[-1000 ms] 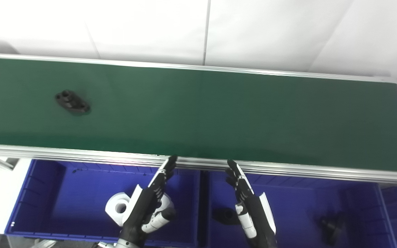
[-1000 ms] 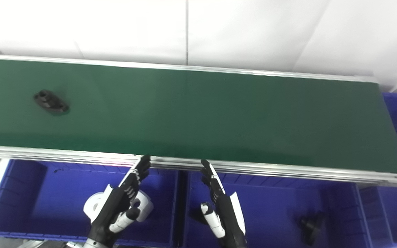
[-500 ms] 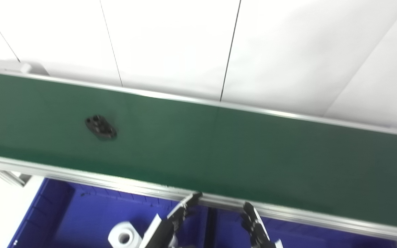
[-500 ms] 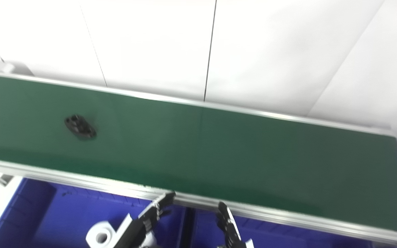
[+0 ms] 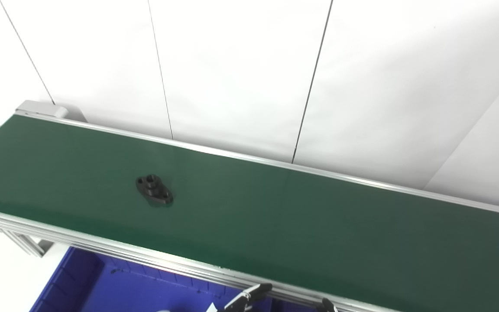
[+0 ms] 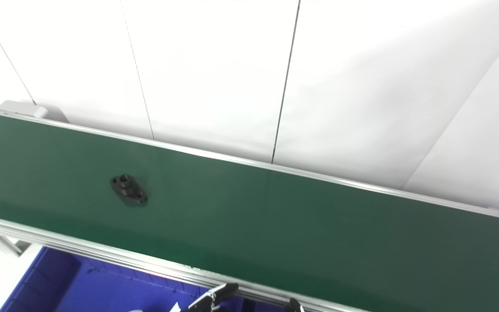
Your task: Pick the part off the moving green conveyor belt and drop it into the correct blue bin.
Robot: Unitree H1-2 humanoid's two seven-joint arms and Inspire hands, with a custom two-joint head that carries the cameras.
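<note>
A black flanged part [image 5: 154, 190] lies flat on the green conveyor belt [image 5: 319, 225], left of its middle; it also shows in the right eye view [image 6: 129, 190]. Only the straight fingertips of my left hand [image 5: 249, 298] show at the bottom edge, just below the belt's near rail and right of the part. A single fingertip of my right hand [image 5: 327, 306] shows further right. Neither hand holds or touches anything. The far-left corner of a blue bin [image 5: 102, 286] shows under the rail.
The belt's silver near rail [image 5: 102, 249] runs between my hands and the belt. The belt's left end cap [image 5: 41, 109] is at the far left. A white panelled wall [image 5: 249, 65] stands behind the belt.
The camera has tilted up, so the bins and most of both hands have dropped out of view. The part has ridden the belt a little to the right, closer to my hands.
</note>
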